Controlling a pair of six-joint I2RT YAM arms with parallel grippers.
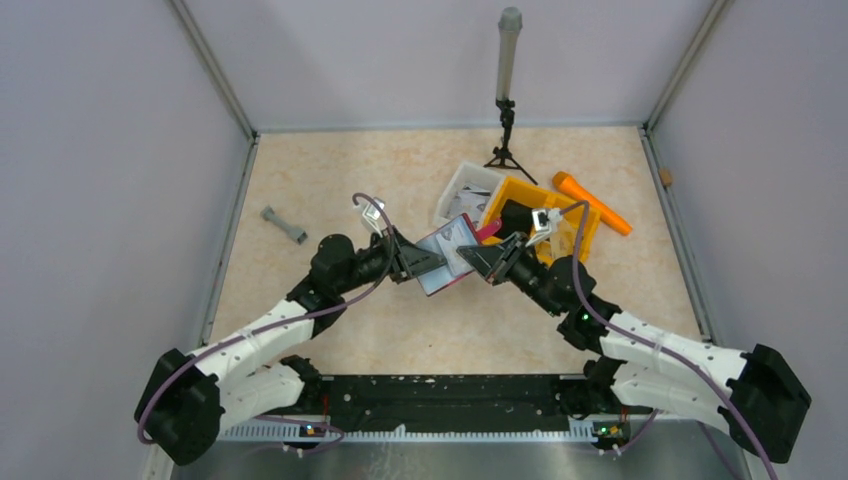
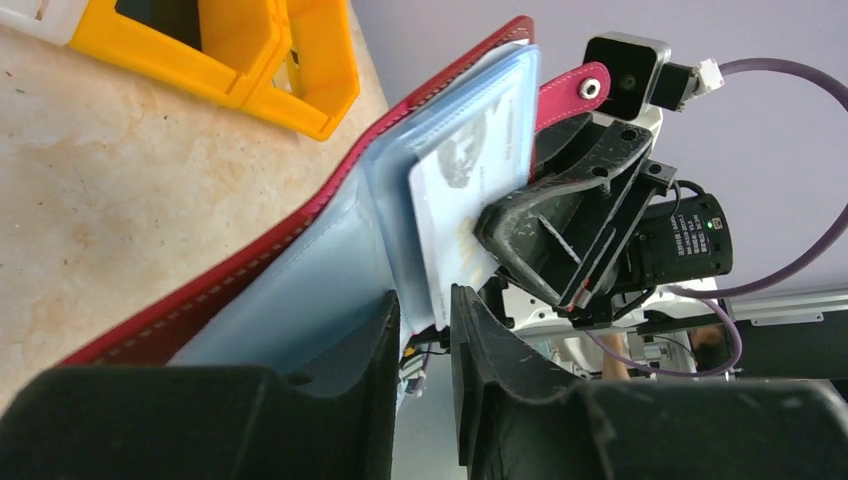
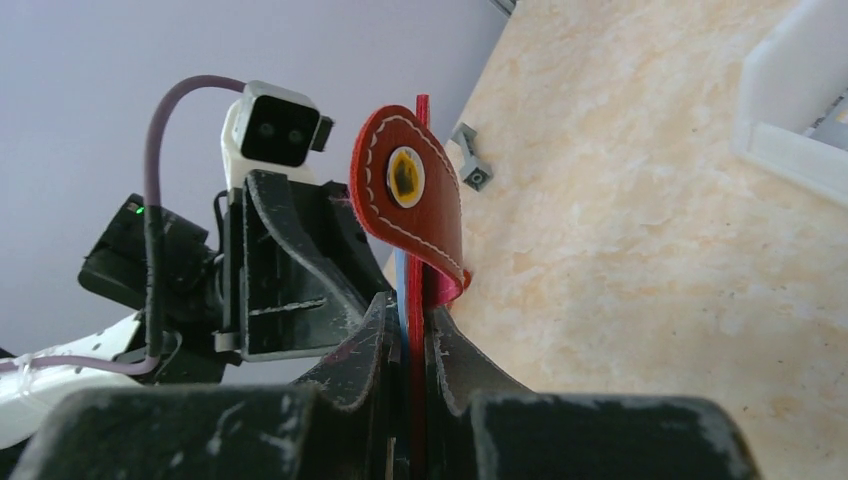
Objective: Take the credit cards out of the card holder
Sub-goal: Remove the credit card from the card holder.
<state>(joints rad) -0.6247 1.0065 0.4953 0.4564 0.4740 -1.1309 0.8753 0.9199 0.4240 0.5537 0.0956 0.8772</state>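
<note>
The card holder (image 1: 447, 262) is held open above the middle of the table (image 1: 330, 180), between the two end effectors. It is just in front of the yellow-orange divided bin (image 1: 540, 215) and the white tray (image 1: 462, 190). The right end effector (image 3: 410, 320) is clamped on the holder's dark red cover; in the right wrist view the red edge and a thin blue sleeve are seen pressed between its fingers, with the snap tab (image 3: 410, 200) curling above them. In the left wrist view a pale credit card (image 2: 465, 200) is seen projecting partway from the clear plastic sleeve inside the holder, and its lower corner lies between the fingers of the left end effector (image 2: 425, 310). These fingers stand a little apart on either side of the card, and whether they press on it cannot be told. An orange tool (image 1: 592, 203) lies just beyond the bin on the right, and a small grey dumbbell-shaped piece (image 1: 284, 225) lies well apart on the left. A small black tripod carrying a grey cylinder (image 1: 507, 100) stands at the far edge.
</note>
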